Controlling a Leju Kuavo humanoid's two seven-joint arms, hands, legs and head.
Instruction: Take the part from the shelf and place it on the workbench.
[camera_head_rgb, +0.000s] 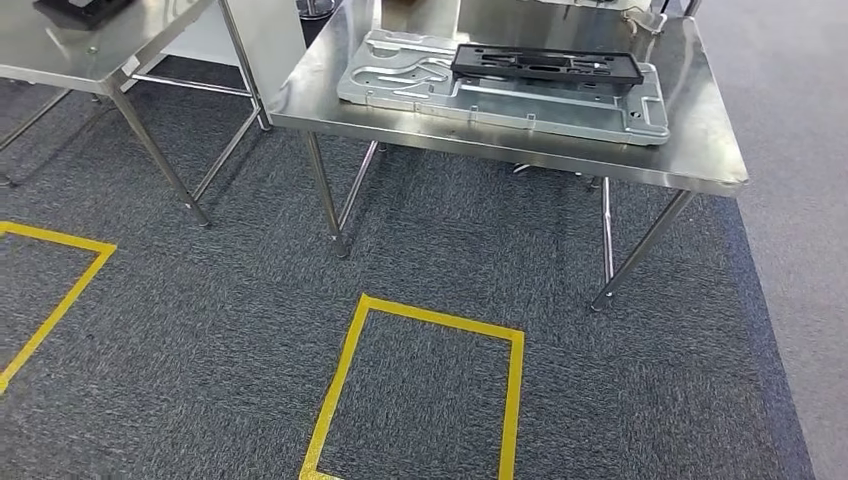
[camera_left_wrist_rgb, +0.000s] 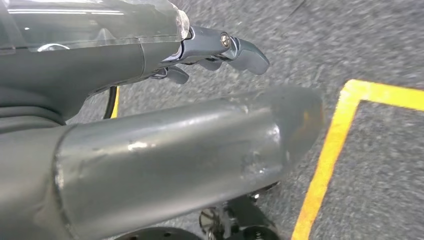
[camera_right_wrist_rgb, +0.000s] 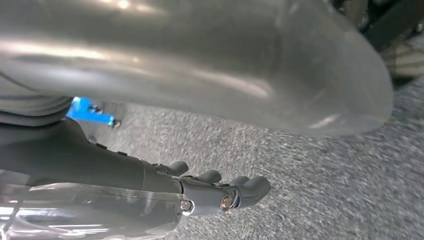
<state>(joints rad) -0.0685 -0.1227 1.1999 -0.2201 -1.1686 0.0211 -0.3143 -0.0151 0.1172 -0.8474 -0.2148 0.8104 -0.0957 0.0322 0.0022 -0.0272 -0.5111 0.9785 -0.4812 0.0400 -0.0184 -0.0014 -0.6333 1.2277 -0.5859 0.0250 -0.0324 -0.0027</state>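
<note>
The robot stands back from a steel counter (camera_head_rgb: 700, 150) that lies toward 12 o'clock in the head view, with a yellow floor square (camera_head_rgb: 420, 390) at 6 o'clock between it and the counter legs. On the counter sits a silver tray (camera_head_rgb: 500, 95), and a flat black part (camera_head_rgb: 545, 64) lies across the tray's far side, toward 1 o'clock. A second counter (camera_head_rgb: 90, 50) shows at 10 o'clock with something dark on it.

Both arms hang down over the carpet. The left hand (camera_left_wrist_rgb: 150, 90) carries nothing, its fingers lightly bent and apart from the thumb. The right hand (camera_right_wrist_rgb: 200, 185) is likewise empty, its fingers loosely extended and apart.

No shelf can be made out, so whether the black part is the one to fetch or one already delivered is hard to judge; it looks more like a walking step between pick and place. The next move calls for stepping or turning until the shelf is within reach, then raising a hand toward the part there.
</note>
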